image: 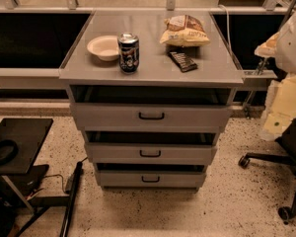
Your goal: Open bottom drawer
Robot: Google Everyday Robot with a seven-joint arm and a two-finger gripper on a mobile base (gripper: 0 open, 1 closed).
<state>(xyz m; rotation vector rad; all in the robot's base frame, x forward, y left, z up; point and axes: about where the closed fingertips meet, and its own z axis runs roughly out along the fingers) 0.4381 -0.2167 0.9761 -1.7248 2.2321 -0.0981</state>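
Observation:
A grey cabinet (150,68) with three stacked drawers stands in the middle of the camera view. The bottom drawer (118,179) is the lowest and narrowest-looking one, just above the speckled floor, with a small dark bar handle (150,178) at its centre. A thin dark gap runs along its top edge. My open gripper and a white, rounded part of my arm (293,41) show at the right edge, well above and to the right of the drawers.
On the cabinet top sit a white bowl (104,47), a dark can (129,53), a chip bag (184,31) and a dark flat bar (182,60). An office chair base (286,167) stands at the right. A black stand (17,142) and cables are at the left.

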